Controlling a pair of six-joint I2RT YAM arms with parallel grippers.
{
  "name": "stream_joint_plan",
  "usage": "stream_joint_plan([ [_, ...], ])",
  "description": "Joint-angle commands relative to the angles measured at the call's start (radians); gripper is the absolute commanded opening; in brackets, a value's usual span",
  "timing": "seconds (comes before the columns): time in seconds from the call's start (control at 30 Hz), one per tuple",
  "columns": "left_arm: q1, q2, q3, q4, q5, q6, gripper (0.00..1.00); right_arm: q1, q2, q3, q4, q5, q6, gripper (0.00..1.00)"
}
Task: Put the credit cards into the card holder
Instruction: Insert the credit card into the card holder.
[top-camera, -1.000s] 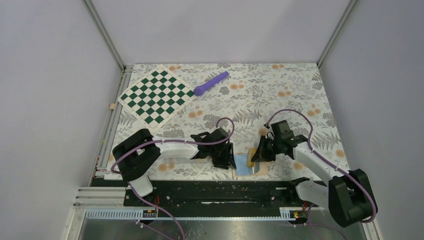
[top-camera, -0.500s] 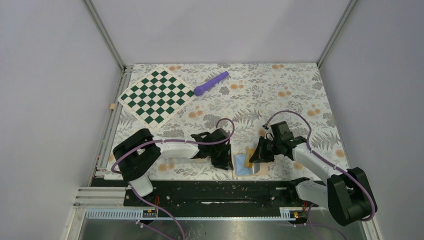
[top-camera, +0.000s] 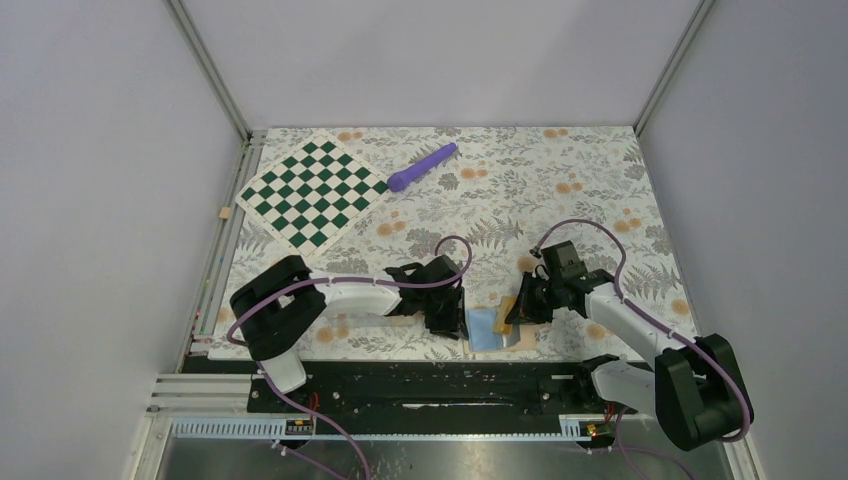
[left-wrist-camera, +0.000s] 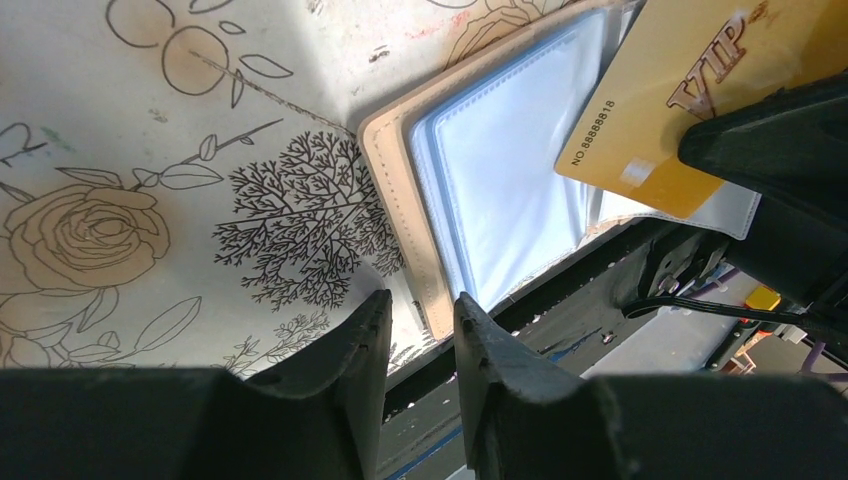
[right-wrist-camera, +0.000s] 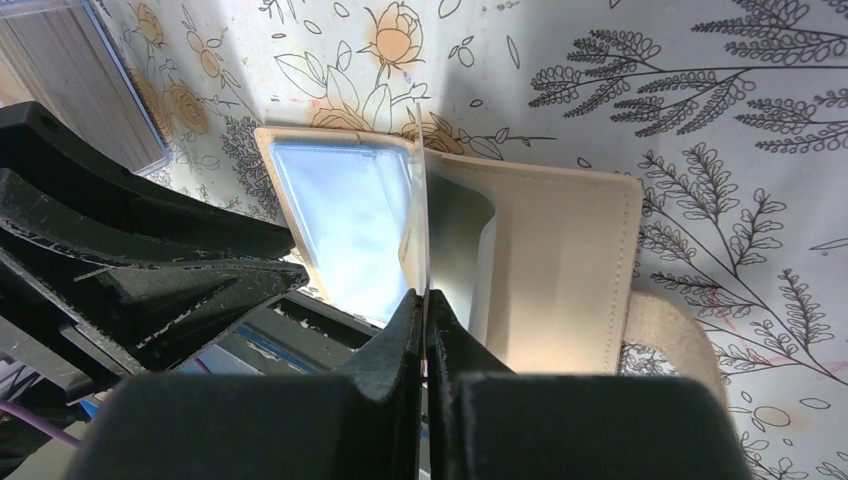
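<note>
Card holder (top-camera: 484, 330) lies open at the near edge of the table (top-camera: 560, 200) between the grippers, blue pockets up, long axis left-right. Right gripper (right-wrist-camera: 424, 300) clenched on a credit card (left-wrist-camera: 655, 110); the card stands on edge over the fold, long axis near-far. Left gripper (left-wrist-camera: 418, 305): jaws narrower than a second ago, at the holder's left corner; cannot tell whether they pinch it.

Cropped by the top edge: flat orange-yellow plastic card (left-wrist-camera: 640, 110), lower right corner behind the black right gripper (left-wrist-camera: 705, 150); edge-on from the right wrist, printed face seen from the left wrist.
</note>
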Motion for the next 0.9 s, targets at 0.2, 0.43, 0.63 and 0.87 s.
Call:
stream_joint_plan([
  [0.2,-0.003,0.026,0.028,-0.01,0.002,0.023,0.28,-0.003,-0.089,0.014,-0.057,0.102,-0.008,0.0],
  [0.43,-0.003,0.036,0.034,-0.01,0.014,0.03,0.28,-0.003,-0.005,0.027,-0.032,0.029,-0.03,0.0],
  [0.63,-0.003,0.041,0.025,-0.012,0.015,0.026,0.27,-0.003,0.02,-0.001,0.032,-0.055,-0.014,0.0],
  [0.87,-0.003,0.017,0.0,-0.031,-0.01,0.027,0.25,-0.003,0.075,-0.03,0.121,-0.15,0.02,0.0],
])
